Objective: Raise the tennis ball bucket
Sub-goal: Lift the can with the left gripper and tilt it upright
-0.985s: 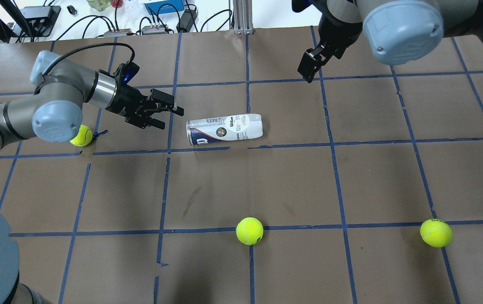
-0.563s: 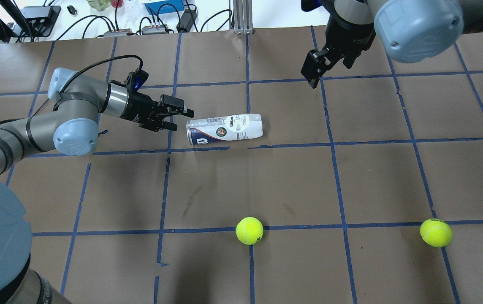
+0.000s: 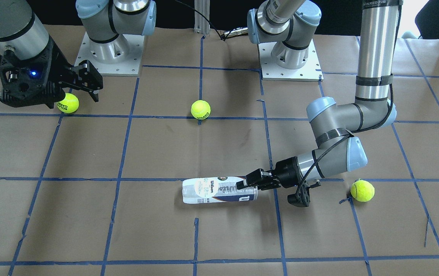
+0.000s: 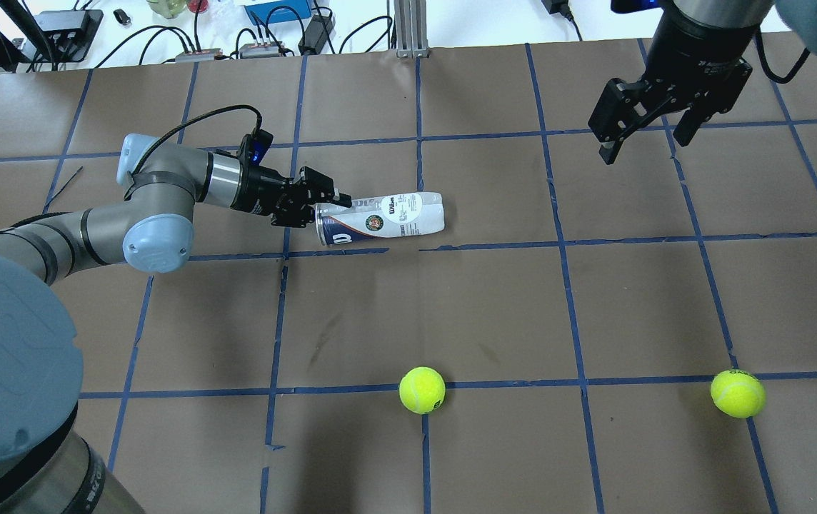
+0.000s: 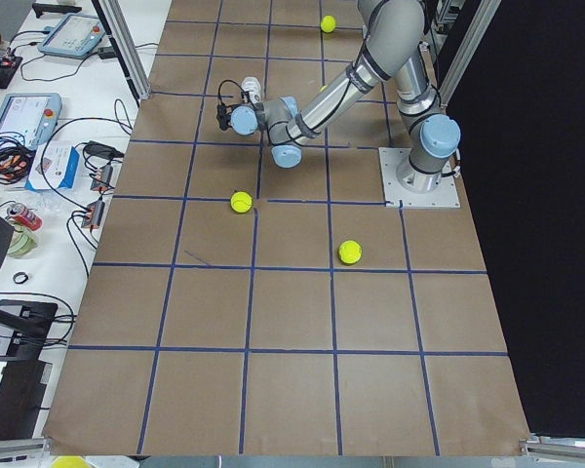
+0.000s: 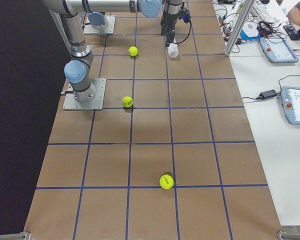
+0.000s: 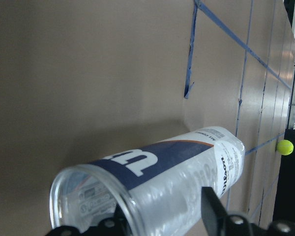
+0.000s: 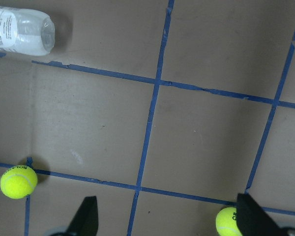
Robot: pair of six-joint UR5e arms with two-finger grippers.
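Note:
The tennis ball bucket (image 4: pixel 387 216) is a clear can with a white and navy Wilson label. It lies on its side on the brown table, open mouth toward my left arm. It also shows in the front view (image 3: pixel 212 189). My left gripper (image 4: pixel 323 205) is open at that mouth. In the left wrist view (image 7: pixel 167 219) one finger appears inside the rim and the other outside the can wall. The can rests on the table. My right gripper (image 4: pixel 643 139) is open and empty, high over the far right of the table, away from the can.
Yellow-green tennis balls lie at the near centre (image 4: pixel 422 390) and near right (image 4: pixel 738 393). A third ball (image 3: pixel 362 190) sits beside my left elbow. Cables and boxes (image 4: pixel 258 43) line the far edge. Blue tape marks a grid.
My left gripper has moved right and reached the can's open end. My right gripper has swung right, farther from the can. The can has not moved.

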